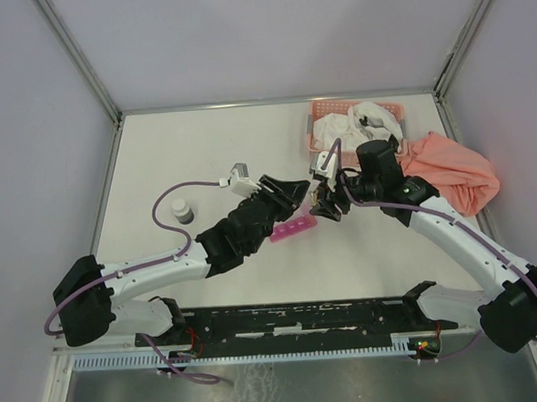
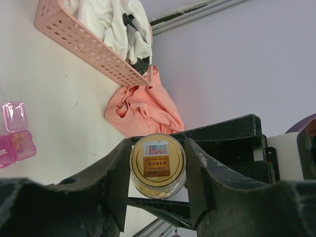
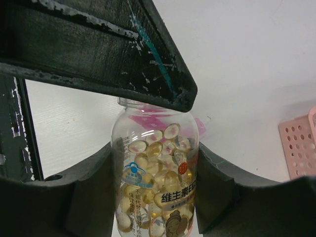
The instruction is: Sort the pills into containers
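The right hand [image 3: 155, 168] clasps a clear pill bottle [image 3: 155, 197] of golden capsules [image 3: 163, 148] between its dark fingers [image 3: 94, 187]. Another scuffed black finger [image 3: 98, 54] crosses the bottle's mouth. Pink containers [image 3: 199, 126] lie behind on the white bench [image 3: 247, 74].

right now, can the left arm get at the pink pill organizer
Probably not yet. The left tool is closed around the pill bottle, which the right tool also grips, so it is busy. The pill organizer itself lies in the open close by, with nothing covering it.
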Tool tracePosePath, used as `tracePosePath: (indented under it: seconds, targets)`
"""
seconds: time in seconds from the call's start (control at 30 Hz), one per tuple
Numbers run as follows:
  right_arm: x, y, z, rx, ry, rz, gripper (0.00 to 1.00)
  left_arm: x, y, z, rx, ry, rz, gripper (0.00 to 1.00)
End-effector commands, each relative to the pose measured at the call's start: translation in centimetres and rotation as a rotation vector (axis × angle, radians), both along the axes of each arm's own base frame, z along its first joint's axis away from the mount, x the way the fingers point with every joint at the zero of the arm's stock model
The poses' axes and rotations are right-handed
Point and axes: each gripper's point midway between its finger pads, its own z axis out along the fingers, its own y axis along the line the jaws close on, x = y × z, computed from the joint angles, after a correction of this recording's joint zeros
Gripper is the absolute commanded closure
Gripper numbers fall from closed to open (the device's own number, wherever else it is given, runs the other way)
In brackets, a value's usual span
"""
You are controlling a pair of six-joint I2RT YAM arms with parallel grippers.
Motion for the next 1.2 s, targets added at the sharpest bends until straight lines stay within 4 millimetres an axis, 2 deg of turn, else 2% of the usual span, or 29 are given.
tracePosePath:
  seconds: [0.0,0.13,0.23,0.33,0.47,0.63,0.73,0.8,0.83,0.97,1.0,1.03,1.1,1.17]
  targets:
    - [0.6,1.0,3.0,0.061,-0.041,0.003,0.97,-0.4,-0.9,3.0,-0.092,-0.033,-0.031,0.63]
    - [-0.2,1.7,3.4,0.105,0.026,0.028,0.97,-0.9,-0.6,3.7,-0.078,-0.107,-0.059,0.75]
    - [-1.1,2.3,4.0,0.17,0.117,0.069,0.98,-1.8,-0.3,4.1,-0.061,-0.213,-0.132,0.79]
    - [-1.9,2.5,5.1,0.263,0.226,0.111,0.98,-3.3,0.0,5.1,-0.037,-0.385,-0.265,0.81]
    - [-2.4,2.8,6.5,0.378,0.364,0.157,0.98,-5.2,0.3,5.4,0.015,-0.586,-0.485,0.87]
    - [-2.9,3.7,7.2,0.48,0.547,0.201,0.98,-7.8,-0.9,4.2,0.113,-0.764,-0.754,0.89]
    - [-2.8,4.0,7.3,0.5,0.582,0.215,0.98,-7.7,-0.6,4.3,0.115,-0.822,-0.766,0.9]
    - [-2.8,3.9,7.4,0.501,0.574,0.217,0.98,-6.6,0.0,4.5,0.107,-0.803,-0.712,0.89]
    - [-2.9,3.9,7.6,0.499,0.556,0.22,0.98,-5.9,0.4,4.6,0.103,-0.789,-0.675,0.83]
    - [-3.0,3.1,7.2,0.43,0.44,0.202,0.98,-3.7,2.3,4.9,0.081,-0.713,-0.507,0.3]
    - [-2.9,2.9,7.1,0.407,0.408,0.19,0.98,-3.2,3.0,5.0,0.079,-0.696,-0.459,0.2]
    - [-2.9,2.6,7.0,0.388,0.377,0.184,0.98,-2.7,3.6,4.8,0.081,-0.674,-0.413,0.13]
    - [-2.8,2.2,6.8,0.361,0.327,0.169,0.98,-2.0,4.9,4.7,0.088,-0.639,-0.329,0.05]
    - [-2.8,2.0,6.8,0.342,0.283,0.166,0.98,-1.2,6.1,4.1,0.111,-0.584,-0.261,0.01]
